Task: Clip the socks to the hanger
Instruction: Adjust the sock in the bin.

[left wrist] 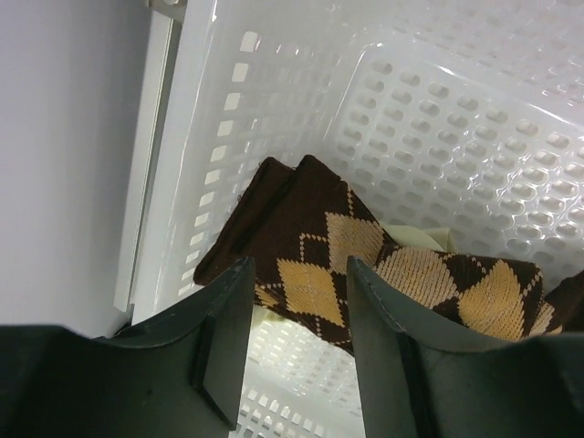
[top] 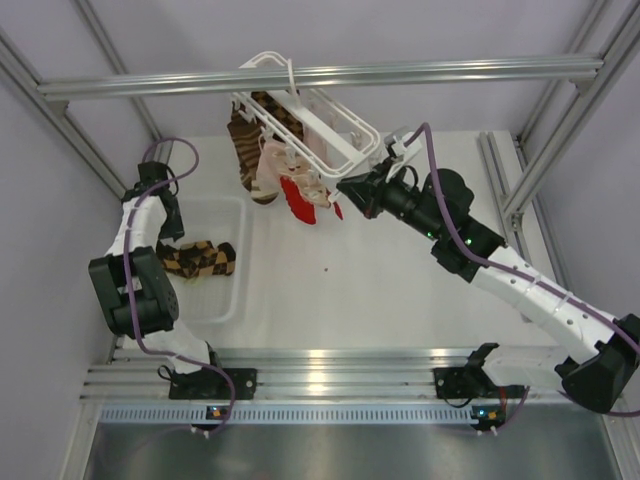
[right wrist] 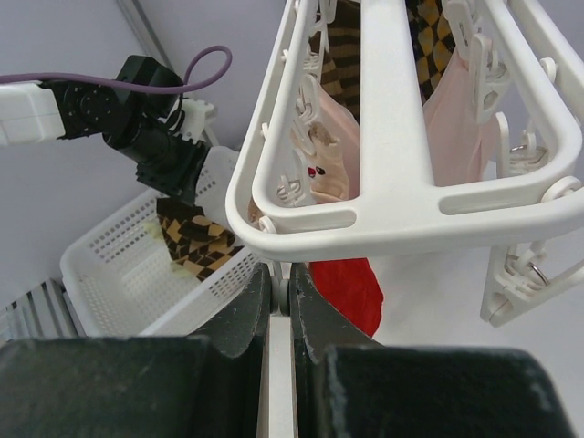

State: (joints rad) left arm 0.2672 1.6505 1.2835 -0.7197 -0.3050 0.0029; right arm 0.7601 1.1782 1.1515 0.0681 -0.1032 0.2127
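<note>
A brown and tan check sock (top: 203,258) lies in the white basket (top: 222,300) at the left. In the left wrist view the sock (left wrist: 365,265) lies just beyond the fingertips. My left gripper (left wrist: 292,338) is open above it, also seen in the top view (top: 172,252). The white hanger (top: 320,125) hangs from the overhead bar. Another check sock (top: 243,140) is clipped to it. My right gripper (right wrist: 280,297) is shut on a small dangling clip under the hanger's frame (right wrist: 383,214). It also shows in the top view (top: 350,188).
A pale pink sock (top: 270,172) and a red sock (top: 300,203) hang from the hanger. A pale yellowish item (left wrist: 424,237) lies under the sock in the basket. Aluminium frame posts stand at both sides, with the bar (top: 450,70) across the back.
</note>
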